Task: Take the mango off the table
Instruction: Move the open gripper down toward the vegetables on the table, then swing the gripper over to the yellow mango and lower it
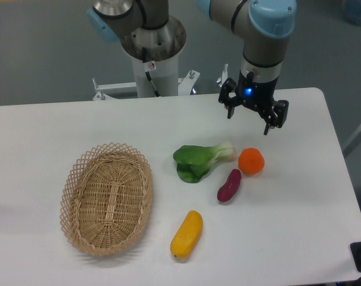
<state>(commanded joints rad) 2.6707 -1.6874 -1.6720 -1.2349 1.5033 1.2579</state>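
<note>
The mango (187, 234) is a smooth yellow-orange oval lying on the white table (43, 137), near the front edge, just right of the basket. My gripper (250, 120) hangs above the table at the back right, well away from the mango and above the round orange fruit. Its fingers (231, 110) are spread apart and nothing is between them.
An empty wicker basket (107, 198) sits at the front left. A green leafy vegetable (199, 161), a round orange fruit (251, 161) and a dark purple elongated piece (229, 186) lie between the gripper and the mango. The robot base (152, 47) stands behind the table.
</note>
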